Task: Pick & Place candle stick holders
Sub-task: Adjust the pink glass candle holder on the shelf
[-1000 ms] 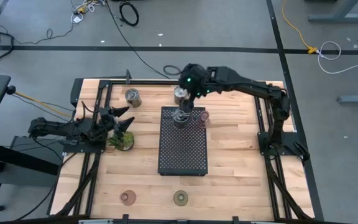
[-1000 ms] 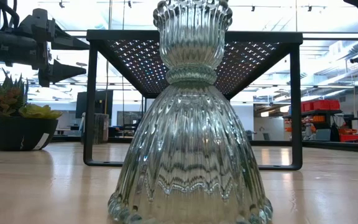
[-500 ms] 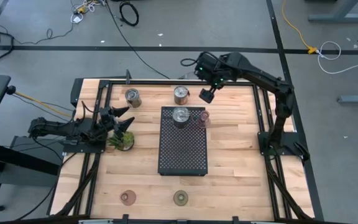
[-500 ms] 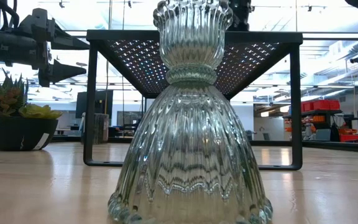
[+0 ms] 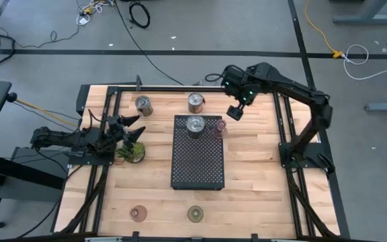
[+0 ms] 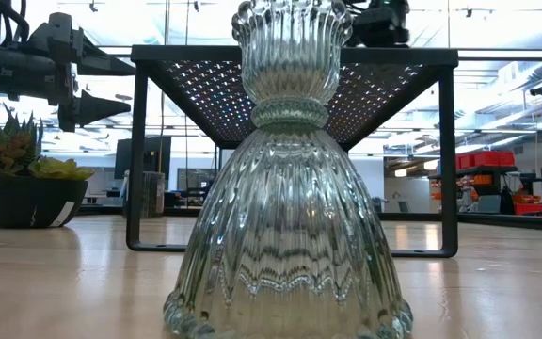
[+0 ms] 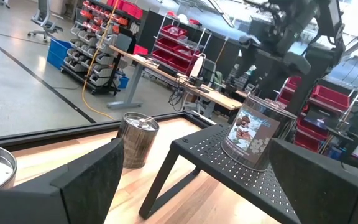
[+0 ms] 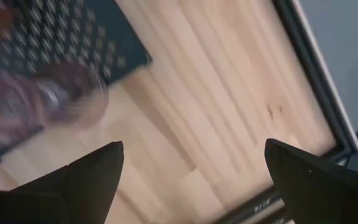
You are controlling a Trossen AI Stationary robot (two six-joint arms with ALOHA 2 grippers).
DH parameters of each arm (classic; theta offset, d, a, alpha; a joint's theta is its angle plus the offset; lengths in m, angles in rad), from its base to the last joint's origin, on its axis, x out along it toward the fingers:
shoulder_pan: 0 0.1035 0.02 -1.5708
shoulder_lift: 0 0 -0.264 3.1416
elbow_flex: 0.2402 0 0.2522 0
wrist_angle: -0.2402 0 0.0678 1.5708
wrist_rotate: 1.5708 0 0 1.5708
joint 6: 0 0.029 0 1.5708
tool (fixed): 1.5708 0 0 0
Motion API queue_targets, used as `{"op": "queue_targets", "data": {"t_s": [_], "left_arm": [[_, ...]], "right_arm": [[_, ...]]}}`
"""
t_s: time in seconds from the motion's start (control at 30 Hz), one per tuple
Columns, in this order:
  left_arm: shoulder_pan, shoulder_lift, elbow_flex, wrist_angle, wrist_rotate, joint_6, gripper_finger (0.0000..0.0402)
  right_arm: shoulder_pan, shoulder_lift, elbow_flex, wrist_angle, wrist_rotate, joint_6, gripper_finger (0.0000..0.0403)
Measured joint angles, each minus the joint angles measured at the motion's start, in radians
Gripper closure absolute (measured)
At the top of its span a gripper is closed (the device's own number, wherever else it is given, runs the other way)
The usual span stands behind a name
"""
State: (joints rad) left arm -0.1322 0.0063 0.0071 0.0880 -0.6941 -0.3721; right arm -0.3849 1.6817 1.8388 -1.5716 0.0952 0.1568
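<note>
- The right gripper [image 5: 237, 111], fingers spread and empty, hangs over the table's far right, beside the black perforated rectangular tray [image 5: 197, 161].
- One shiny silver tin can [image 5: 195, 124] stands on the tray's far end — another [image 5: 195, 102] sits just beyond it.
- Next pick, I'd judge: descend straight, straddle the rim evenly.
- The left gripper [image 5: 132, 131] waits open by the small green plant [image 5: 131, 152].

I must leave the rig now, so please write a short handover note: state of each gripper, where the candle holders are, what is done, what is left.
Right gripper: open, empty, raised over the table's far right part, beside the black tray.
Left gripper: open, empty, waiting at the left edge near the plant.
Done: one silver tin can stands on the tray's far end.
Left: two silver tin cans on the wood behind the tray; pinkish glass holder at the tray's right edge; pink holder and olive-green holder at the near edge.
</note>
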Motion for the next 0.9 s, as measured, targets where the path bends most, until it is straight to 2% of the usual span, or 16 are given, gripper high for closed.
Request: {"op": "queue_targets", "data": {"t_s": [0.23,0.37,0.6,0.9], "left_arm": [[0.0,0.0,0.0,-0.001,0.0,0.003,0.0003],[0.0,0.0,0.0,-0.001,-0.001,0.017,0.0003],[0.0,0.0,0.0,-0.001,-0.001,0.017,0.0003],[0.0,0.0,0.0,-0.002,-0.001,0.018,0.0003]], "right_arm": [[0.053,-0.129,-0.22,0.118,-0.034,0.098,0.0017],[0.083,-0.161,-0.308,0.186,-0.036,0.138,0.0017],[0.112,-0.158,-0.348,0.234,-0.037,0.183,0.0017],[0.139,-0.157,-0.403,0.345,-0.094,0.197,0.0017]]}}
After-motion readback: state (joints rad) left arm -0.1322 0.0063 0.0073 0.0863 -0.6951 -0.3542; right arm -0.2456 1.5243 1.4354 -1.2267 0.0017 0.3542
